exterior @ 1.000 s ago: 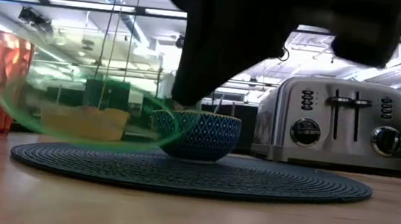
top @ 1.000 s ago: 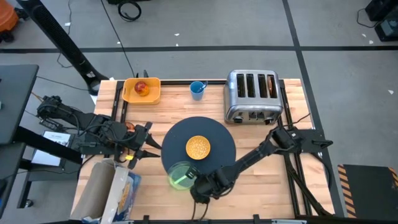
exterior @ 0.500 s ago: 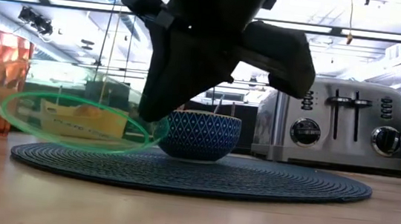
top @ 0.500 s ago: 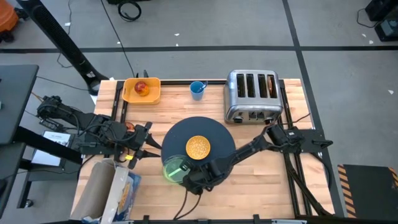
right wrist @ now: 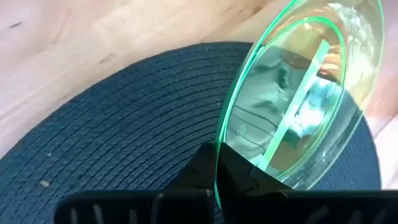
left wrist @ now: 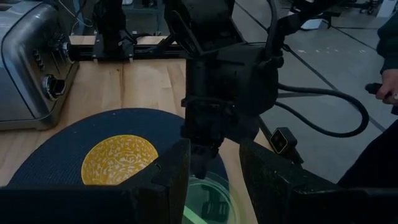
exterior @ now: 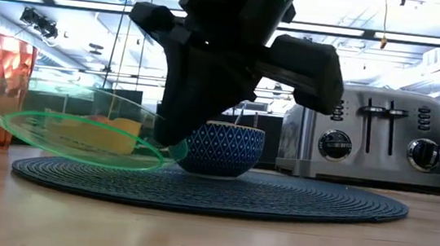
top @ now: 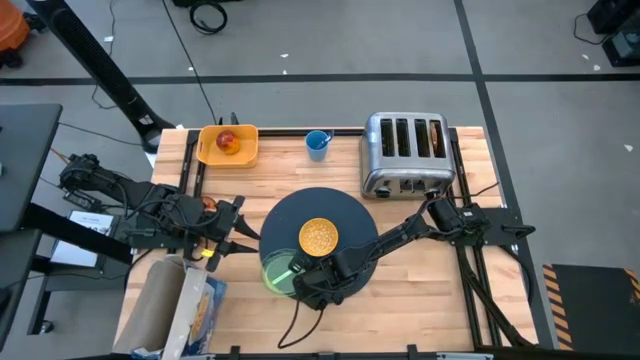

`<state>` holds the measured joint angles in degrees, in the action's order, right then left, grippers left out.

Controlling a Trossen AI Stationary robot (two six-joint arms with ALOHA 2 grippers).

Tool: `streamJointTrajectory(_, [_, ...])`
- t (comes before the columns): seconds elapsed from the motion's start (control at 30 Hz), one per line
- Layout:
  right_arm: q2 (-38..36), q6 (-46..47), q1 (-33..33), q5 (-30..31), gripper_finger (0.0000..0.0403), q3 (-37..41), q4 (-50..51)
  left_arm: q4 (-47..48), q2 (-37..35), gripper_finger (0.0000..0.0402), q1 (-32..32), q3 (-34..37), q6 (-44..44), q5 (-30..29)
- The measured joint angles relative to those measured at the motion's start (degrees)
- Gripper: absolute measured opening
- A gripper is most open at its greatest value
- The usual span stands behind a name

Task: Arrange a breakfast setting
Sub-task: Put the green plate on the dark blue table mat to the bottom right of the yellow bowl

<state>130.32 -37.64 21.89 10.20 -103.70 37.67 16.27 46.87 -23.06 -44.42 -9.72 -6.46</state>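
The right end effector [top: 300, 277] is closed on the rim of the green plate [top: 281, 274] and holds it tilted over the front left edge of the dark blue-grey mat [top: 345, 205]. The yellow cereal bowl [top: 319, 237] stands on the mat just beside the plate. The left end effector [top: 243, 237] waits at the left side of the table [top: 420, 290], its fingers partly open and empty. The red apple [top: 227, 142] lies in the orange-yellow tray [top: 207, 149], the blue cup [top: 317, 144] near it, beside the silver toaster [top: 408, 153].
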Motion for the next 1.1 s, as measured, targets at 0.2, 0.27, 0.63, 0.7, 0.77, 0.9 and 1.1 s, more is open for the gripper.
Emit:
streamJointTrajectory(0.2, [0.0,-0.1,0.0,-2.0,0.0029,0.0,-0.3,0.0,0.0,0.0146,0.0,0.0,0.0,0.0])
streamJointTrajectory(0.27, [0.0,-0.1,0.0,-3.2,0.003,0.0,-0.3,0.0,0.0,0.0146,0.0,0.0,0.0,0.0])
streamJointTrajectory(0.63, [0.0,-0.1,0.2,-6.6,0.003,0.0,0.7,0.0,0.0,0.0146,0.0,0.0,0.0,0.0])
streamJointTrajectory(0.7, [0.0,-0.1,0.2,-7.6,0.0032,0.0,0.7,0.0,0.0,0.0146,0.0,0.0,0.0,0.0])
streamJointTrajectory(0.77, [0.3,0.0,0.2,-8.0,0.0033,0.0,0.2,0.0,0.0,0.0146,0.0,0.0,0.0,0.0])
streamJointTrajectory(0.9, [0.8,0.1,0.2,-8.3,0.0033,0.1,0.0,0.0,0.0,0.0146,0.0,0.0,0.0,0.0])
streamJointTrajectory(1.1, [0.7,0.1,0.3,-8.4,0.0034,0.6,-2.1,-0.1,0.0,0.0146,0.0,0.0,0.0,0.0])
